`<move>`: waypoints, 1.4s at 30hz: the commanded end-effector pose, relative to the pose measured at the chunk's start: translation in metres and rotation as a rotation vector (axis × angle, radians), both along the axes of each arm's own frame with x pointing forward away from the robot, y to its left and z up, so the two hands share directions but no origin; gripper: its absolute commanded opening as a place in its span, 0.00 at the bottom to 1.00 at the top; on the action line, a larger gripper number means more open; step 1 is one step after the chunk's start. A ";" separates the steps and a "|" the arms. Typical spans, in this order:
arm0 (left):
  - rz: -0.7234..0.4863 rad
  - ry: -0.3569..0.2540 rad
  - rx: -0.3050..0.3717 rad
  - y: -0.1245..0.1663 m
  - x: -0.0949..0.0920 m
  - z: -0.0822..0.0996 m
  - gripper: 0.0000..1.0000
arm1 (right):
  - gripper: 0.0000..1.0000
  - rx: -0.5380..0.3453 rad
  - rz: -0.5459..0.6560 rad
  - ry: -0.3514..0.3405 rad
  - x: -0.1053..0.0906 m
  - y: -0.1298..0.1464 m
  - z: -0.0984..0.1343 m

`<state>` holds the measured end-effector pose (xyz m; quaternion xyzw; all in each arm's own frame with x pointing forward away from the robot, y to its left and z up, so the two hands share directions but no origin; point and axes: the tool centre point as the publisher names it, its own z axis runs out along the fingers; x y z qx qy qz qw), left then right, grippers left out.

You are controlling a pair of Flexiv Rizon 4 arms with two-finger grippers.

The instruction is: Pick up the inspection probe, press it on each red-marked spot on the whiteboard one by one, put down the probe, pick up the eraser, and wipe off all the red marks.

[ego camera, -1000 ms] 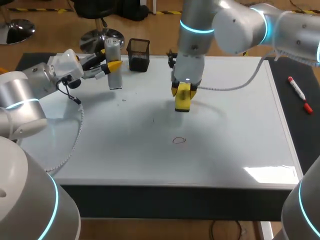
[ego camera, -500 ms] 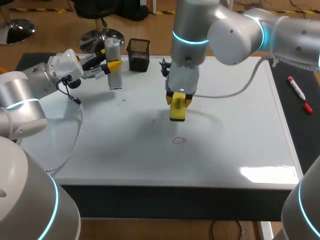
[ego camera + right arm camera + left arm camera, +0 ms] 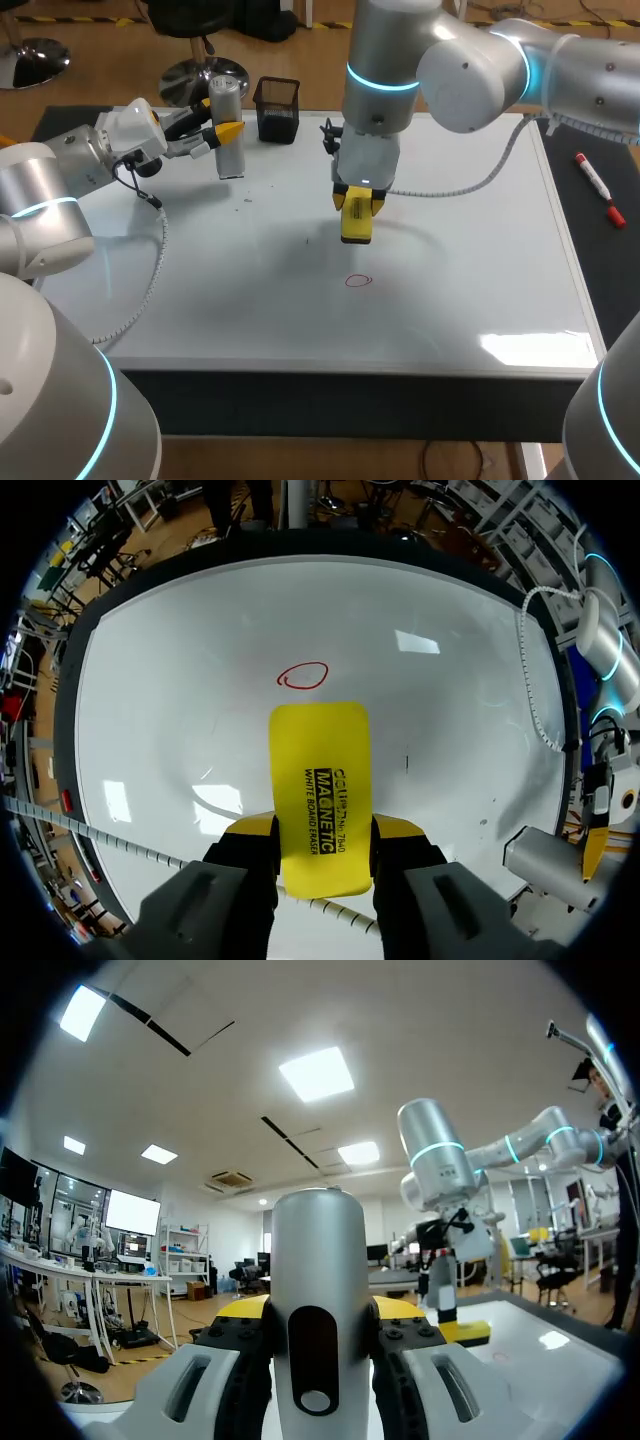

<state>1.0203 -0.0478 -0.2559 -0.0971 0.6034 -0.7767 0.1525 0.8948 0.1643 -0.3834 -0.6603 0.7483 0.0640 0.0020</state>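
Observation:
My right gripper (image 3: 358,206) is shut on the yellow eraser (image 3: 357,224), which it holds flat over the middle of the whiteboard (image 3: 480,250). A small red circle mark (image 3: 358,281) lies on the board just in front of the eraser. In the right wrist view the eraser (image 3: 320,795) sits between the fingers of my right gripper (image 3: 320,832), its far edge a little short of the red mark (image 3: 302,675). My left gripper (image 3: 222,131) is shut on the silver probe (image 3: 228,135) at the board's back left. In the left wrist view, the probe (image 3: 320,1330) stands upright.
A black mesh pen cup (image 3: 277,110) stands at the back edge beside the probe. A red marker (image 3: 599,188) lies on the dark table right of the board. A few tiny dark specks (image 3: 245,200) dot the board.
My right arm carried the eraser forward and slightly left, closer to the red circle, then held still. My left arm and the probe have not moved.

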 end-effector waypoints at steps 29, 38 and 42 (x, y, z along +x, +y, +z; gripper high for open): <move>0.001 -0.002 -0.002 0.000 0.000 0.000 0.00 | 0.00 0.013 0.163 0.063 -0.105 0.031 -0.041; 0.001 -0.002 -0.002 0.000 0.000 0.000 0.00 | 0.00 0.009 0.153 0.099 -0.111 0.021 -0.057; 0.001 -0.002 -0.002 0.000 0.000 0.000 0.00 | 0.00 0.006 0.149 0.105 -0.113 0.016 -0.059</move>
